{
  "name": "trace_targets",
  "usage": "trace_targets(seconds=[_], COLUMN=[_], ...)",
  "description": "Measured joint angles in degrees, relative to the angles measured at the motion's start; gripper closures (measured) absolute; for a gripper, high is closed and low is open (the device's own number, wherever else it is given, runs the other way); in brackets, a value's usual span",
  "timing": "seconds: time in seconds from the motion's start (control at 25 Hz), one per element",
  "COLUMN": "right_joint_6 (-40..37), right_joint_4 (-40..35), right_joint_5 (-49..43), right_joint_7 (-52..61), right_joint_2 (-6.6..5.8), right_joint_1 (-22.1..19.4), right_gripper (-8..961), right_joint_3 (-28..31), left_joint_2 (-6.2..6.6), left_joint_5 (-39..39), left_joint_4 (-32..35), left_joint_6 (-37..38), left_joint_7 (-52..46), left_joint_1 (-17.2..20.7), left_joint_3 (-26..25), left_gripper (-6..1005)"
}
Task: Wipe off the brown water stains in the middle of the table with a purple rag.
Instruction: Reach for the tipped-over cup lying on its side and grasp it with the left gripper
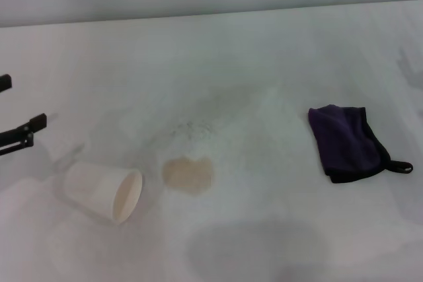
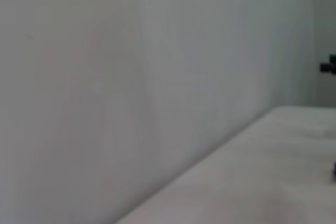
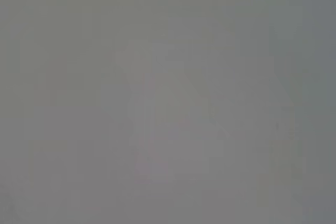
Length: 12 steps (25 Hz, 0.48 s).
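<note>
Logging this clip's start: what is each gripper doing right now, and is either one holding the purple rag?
Left gripper: at the table's left edge, holding nothing, fingers open.
Right gripper: not in view.
Purple rag: lying free on the table.

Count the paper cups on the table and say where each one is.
1. A single white paper cup lies tipped on its side on the table, on the robot's left, its mouth facing the brown water stains. Neither wrist view shows another.

Left gripper (image 1: 18, 131) at far left edge, jaws apart; right arm unseen.
</note>
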Motion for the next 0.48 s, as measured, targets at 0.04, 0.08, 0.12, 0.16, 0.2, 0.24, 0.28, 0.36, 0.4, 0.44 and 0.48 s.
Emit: trace_targets(seconds=[0.04, 0.08, 0.12, 0.16, 0.2, 0.24, 0.28, 0.36, 0.4, 0.44, 0.48], right_joint_6=[0.00, 0.01, 0.07, 0.19, 0.33, 0.56, 0.77, 1.08, 1.17, 1.25, 1.33], right_joint_4=[0.00, 0.00, 0.01, 0.04, 0.10, 0.23, 0.41, 0.74, 0.83, 0.85, 0.86], right_joint_5=[0.00, 0.00, 0.00, 0.00, 0.00, 0.00, 0.00, 0.00, 0.00, 0.00, 0.00], right_joint_7=[0.00, 0.00, 0.00, 0.00, 0.00, 0.00, 0.00, 0.00, 0.01, 0.02, 0.04], right_joint_2=[0.03, 0.07, 0.13, 0.17, 0.19, 0.21, 0.21, 0.21, 0.21, 0.21, 0.22], right_joint_1=[0.01, 0.01, 0.01, 0.02, 0.01, -0.03, -0.06, -0.12, -0.15, -0.20, -0.26], right_gripper=[94, 94, 94, 94, 94, 94, 94, 94, 94, 94, 94], right_joint_3=[0.00, 0.00, 0.00, -0.01, -0.01, -0.01, 0.00, 0.04, 0.04, 0.02, -0.01], left_joint_2=[0.20, 0.42, 0.55, 0.56, 0.52, 0.42, 0.29, 0.24, 0.36, 0.51, 0.66], left_joint_5=[1.68, 3.59, 4.80, 6.64, 8.52, 9.53, 11.00, 13.75, 15.27, 16.91, 18.42], left_joint_4=[0.94, 2.06, 2.82, 3.87, 5.03, 5.60, 6.49, 8.03, 8.66, 9.24, 9.53], left_joint_6=[0.21, 0.43, 0.59, 0.78, 1.00, 1.19, 1.57, 2.61, 3.42, 4.34, 5.28], left_joint_7=[-1.75, -3.70, -4.95, -6.55, -8.08, -8.81, -9.96, -12.56, -14.25, -15.99, -17.33], left_joint_1=[-0.31, -0.70, -1.00, -1.43, -1.84, -2.07, -2.46, -3.14, -3.62, -4.27, -4.91], left_joint_3=[0.00, 0.07, 0.16, 0.29, 0.37, 0.39, 0.42, 0.50, 0.51, 0.50, 0.47], left_gripper=[109, 109, 109, 109, 109, 110, 110, 110, 110, 110, 110])
